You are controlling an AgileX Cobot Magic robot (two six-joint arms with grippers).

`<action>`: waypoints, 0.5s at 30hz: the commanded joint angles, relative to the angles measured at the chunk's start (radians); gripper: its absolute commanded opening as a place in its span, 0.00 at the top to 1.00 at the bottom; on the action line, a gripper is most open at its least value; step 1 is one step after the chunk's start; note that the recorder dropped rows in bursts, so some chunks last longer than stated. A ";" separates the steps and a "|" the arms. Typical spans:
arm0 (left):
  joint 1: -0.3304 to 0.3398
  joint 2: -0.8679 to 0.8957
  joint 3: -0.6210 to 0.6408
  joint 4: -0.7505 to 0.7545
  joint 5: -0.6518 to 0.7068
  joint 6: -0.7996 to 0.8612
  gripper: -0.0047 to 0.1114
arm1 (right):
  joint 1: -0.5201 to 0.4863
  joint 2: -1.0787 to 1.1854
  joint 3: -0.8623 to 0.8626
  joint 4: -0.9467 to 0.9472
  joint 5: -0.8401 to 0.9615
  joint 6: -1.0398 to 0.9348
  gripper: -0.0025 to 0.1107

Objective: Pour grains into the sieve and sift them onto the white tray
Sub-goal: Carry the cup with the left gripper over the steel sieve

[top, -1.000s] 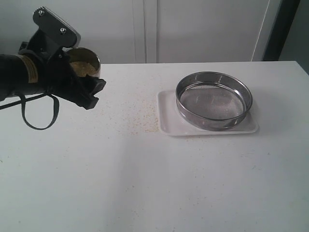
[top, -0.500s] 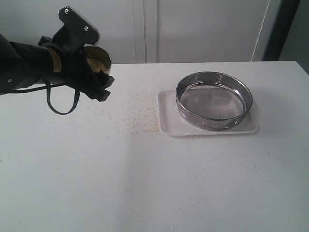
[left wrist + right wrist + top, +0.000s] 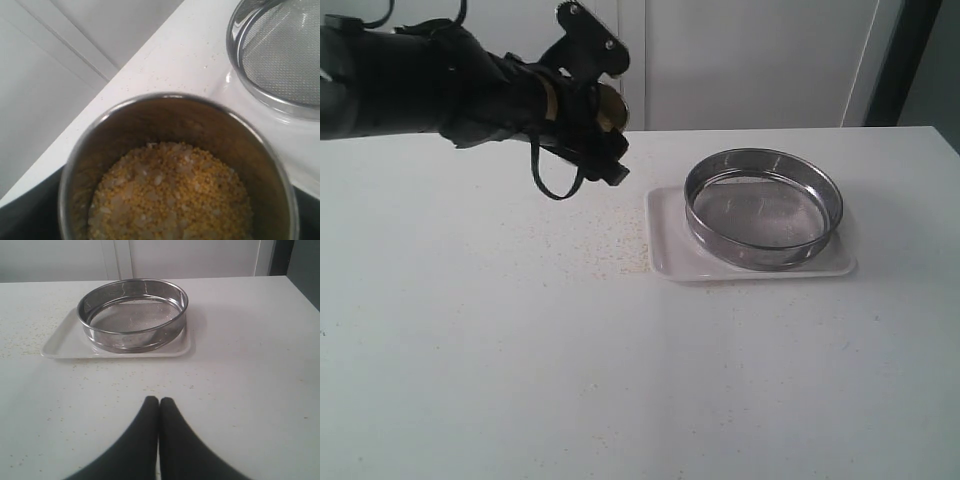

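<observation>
Bottom of the exterior view: bare table [image 3: 620,400]. The right gripper [image 3: 159,407] sits low over it, fingers pressed together, empty, facing the sieve [image 3: 132,315].

Centre: stray granules [image 3: 615,245] lie scattered on the table, just left of the white tray [image 3: 665,255]. The tray is centre right. The sieve stands on it and its mesh looks empty.

Upper left of centre: the left gripper [image 3: 605,140] pinches a steel cup [image 3: 175,125], held in the air. The cup is tilted to the right with the grains [image 3: 170,197] low inside. It is left of the sieve, not over it.

Step in hand, my read: carry the cup to the sieve, then pour. To do it well:
- Tilt the cup no further until its lip is well inside the ring, over mid-mesh.
- Tilt slowly and pour low, so the granules don't bounce over the rim.

The scatter on the table shows the risk.
</observation>
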 commanded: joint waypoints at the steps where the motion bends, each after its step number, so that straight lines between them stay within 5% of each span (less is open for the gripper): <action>1: -0.042 0.045 -0.082 0.009 0.045 0.018 0.96 | -0.003 -0.006 0.004 -0.004 -0.004 0.002 0.98; 15: -0.151 0.273 -0.407 -0.049 0.266 0.082 0.96 | -0.003 -0.006 0.004 -0.004 -0.006 0.002 0.98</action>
